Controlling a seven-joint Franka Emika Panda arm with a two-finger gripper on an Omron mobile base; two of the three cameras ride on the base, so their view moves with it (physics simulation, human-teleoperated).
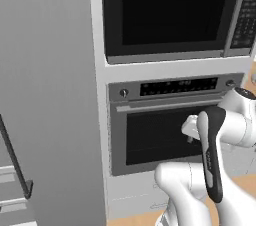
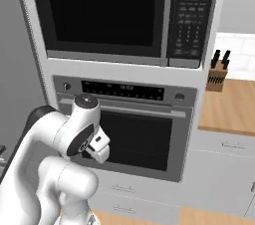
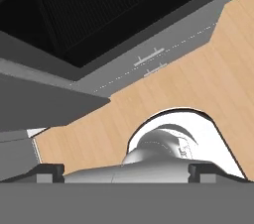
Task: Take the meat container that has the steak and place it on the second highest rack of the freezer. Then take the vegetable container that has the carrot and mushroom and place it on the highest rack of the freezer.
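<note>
The gripper [image 3: 124, 172] has its jaws spread wide, with nothing between them; its two dark fingertips [image 3: 45, 172] sit far apart at the bottom of the hand view. Past the jaws lies the light wooden floor [image 3: 198, 84], and farther along their line is the dark glass door of the wall oven [image 3: 99, 10], with the grey drawer fronts [image 3: 149, 59] and their slim handles between oven and floor.

In the base views the white arm [image 1: 215, 155] is folded up in front of the wall oven [image 2: 134, 139], the hand tucked close to the oven door. Above the oven is a black microwave [image 2: 109, 15].

The freezer [image 1: 45, 95], tall and grey, stands to the left of the oven column, well away from the jaws. Its dark vertical bar handle [image 1: 15, 160] shows at its lower left.

To the right of the oven, a wooden counter [image 2: 229, 104] carries a knife block [image 2: 217, 75].
</note>
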